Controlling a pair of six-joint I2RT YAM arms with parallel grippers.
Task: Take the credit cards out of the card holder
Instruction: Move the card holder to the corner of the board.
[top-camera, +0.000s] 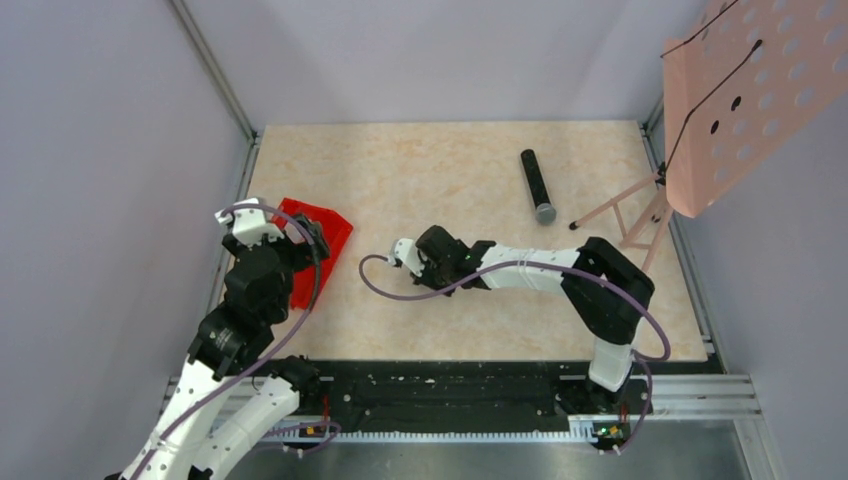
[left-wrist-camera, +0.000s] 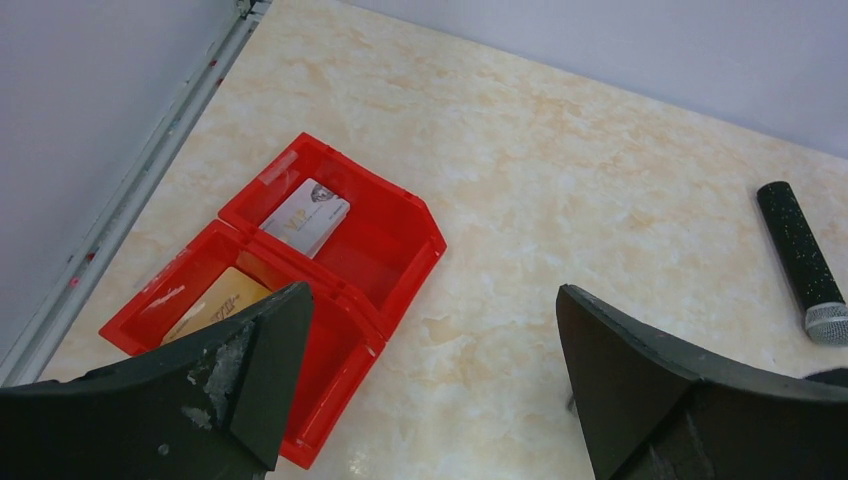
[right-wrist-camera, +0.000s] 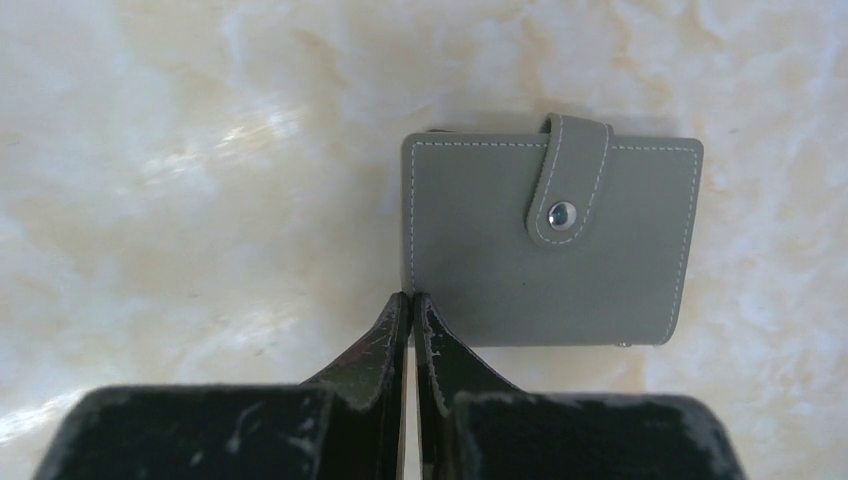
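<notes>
"While the right arm was stretched across the beige marbled tabletop, where was the small flat grey stitched card holder?"

"Flat on that tabletop, folded shut, its strap snapped down with a silver stud and right in front of the right gripper. The two black fingers were pressed together with nothing between them. Their tips were at the holder's near edge, by the corner on the left of the wrist view. Whether they touched it, I couldn't tell."

"And the left gripper?"

"Its fingers stood wide apart and empty, by the red plastic two-compartment bin. A pale silvery card lay in the far compartment and a tan-gold card in the near one."

"Anything else?"

"A black cylindrical microphone with a silver mesh head lay well apart, toward the far right — and a pink perforated panel on a slim stand stood near the table's right edge."
</notes>
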